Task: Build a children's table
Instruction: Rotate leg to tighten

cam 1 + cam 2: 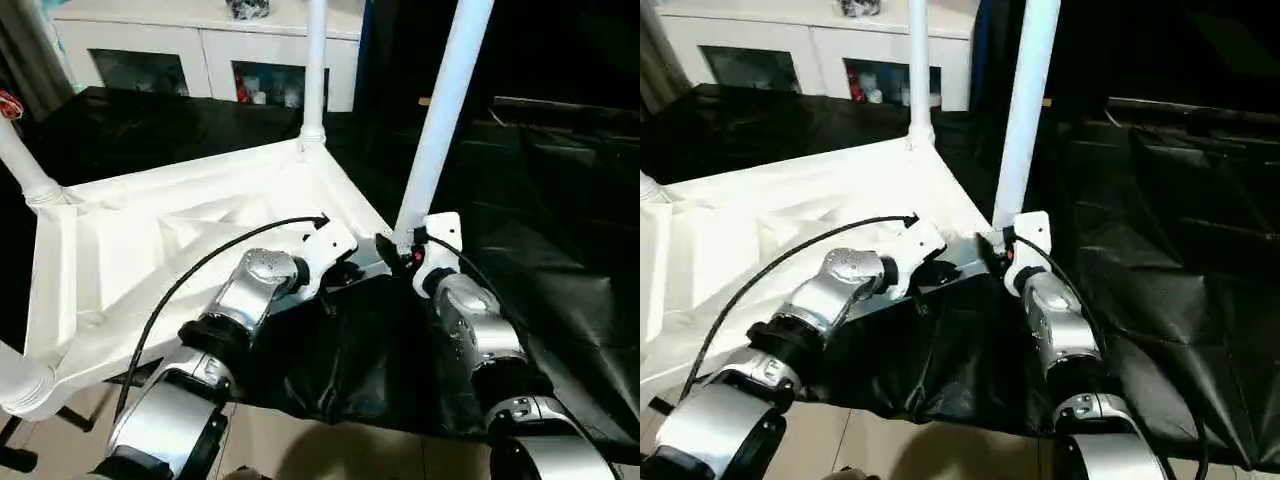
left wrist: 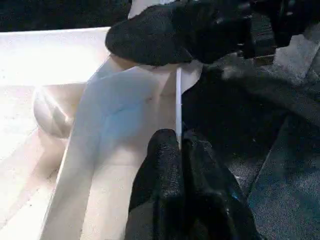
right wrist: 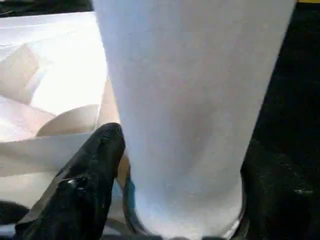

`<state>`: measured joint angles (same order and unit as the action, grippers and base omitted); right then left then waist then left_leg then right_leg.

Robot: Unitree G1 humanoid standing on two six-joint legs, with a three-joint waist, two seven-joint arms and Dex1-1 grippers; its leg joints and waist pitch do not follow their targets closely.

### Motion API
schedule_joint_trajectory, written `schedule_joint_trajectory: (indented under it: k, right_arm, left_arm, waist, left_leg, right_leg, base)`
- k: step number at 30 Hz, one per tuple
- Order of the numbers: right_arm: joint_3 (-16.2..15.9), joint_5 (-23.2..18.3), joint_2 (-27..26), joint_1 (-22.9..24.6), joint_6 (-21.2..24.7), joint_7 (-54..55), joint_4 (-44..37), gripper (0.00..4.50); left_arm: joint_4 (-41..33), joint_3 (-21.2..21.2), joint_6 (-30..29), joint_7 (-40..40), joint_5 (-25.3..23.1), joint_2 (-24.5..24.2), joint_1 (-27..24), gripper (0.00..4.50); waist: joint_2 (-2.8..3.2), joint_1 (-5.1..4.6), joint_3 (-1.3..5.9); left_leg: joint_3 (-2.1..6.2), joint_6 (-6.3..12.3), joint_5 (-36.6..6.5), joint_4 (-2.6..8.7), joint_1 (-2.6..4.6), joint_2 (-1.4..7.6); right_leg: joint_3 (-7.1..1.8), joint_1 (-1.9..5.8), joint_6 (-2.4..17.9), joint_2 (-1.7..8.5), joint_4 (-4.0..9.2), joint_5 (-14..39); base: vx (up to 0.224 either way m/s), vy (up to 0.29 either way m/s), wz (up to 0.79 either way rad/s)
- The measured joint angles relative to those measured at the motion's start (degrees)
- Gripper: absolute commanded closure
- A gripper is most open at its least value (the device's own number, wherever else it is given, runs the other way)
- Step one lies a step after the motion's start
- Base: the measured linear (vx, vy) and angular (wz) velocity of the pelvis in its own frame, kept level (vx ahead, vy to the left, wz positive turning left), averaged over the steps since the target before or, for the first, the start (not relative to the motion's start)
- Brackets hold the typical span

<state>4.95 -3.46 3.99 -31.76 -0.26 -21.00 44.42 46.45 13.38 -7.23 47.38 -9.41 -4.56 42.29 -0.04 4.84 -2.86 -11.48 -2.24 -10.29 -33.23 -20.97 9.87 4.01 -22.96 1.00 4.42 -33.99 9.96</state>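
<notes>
Leg (image 1: 440,120) stands upright, clasped low between right pincer (image 3: 180,200) fingers.

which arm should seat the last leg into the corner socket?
Right. Its gripper already clasps the fourth leg near its base, at the near corner of the tabletop. The left gripper is pinching the top's rim, probably steadying it.

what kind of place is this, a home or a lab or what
Probably an indoor room set up as a robot test space, though a furnished home room is possible. A white cabinet with glass doors stands at the back, a black-sheeted table serves as workbench, and pale floor tiles show below.
</notes>
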Motion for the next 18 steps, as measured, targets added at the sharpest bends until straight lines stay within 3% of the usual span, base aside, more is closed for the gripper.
schedule_joint_trajectory:
  k: [5,18]
  right_arm:
    - [-3.62,0.76,3.79,0.96,-2.29,-10.4,-0.41,0.73]
    - [-9.63,-3.6,14.63,7.27,0.58,-41.23,-10.72,0.73]
  left_arm:
    - [-2.8,0.39,0.94,5.35,0.44,-2.76,-1.63,4.5]
    - [-4.69,2.26,4.55,22.19,3.61,-8.59,-3.29,4.5]
  waist:
    - [0.01,-0.36,0.0]
    - [0.0,1.29,-0.03]
  left_leg:
    - [0.0,0.0,0.0,0.13,-0.01,0.02]
    - [0.0,0.01,0.01,-0.09,-0.07,0.07]
  right_leg:
    - [0.02,-0.09,-0.01,-0.03,-0.01,0.01]
    - [0.02,-0.04,0.01,-0.03,-0.08,0.01]
  base:
    - [0.0,0.0,0.0]
    - [0.0,0.0,0.0]
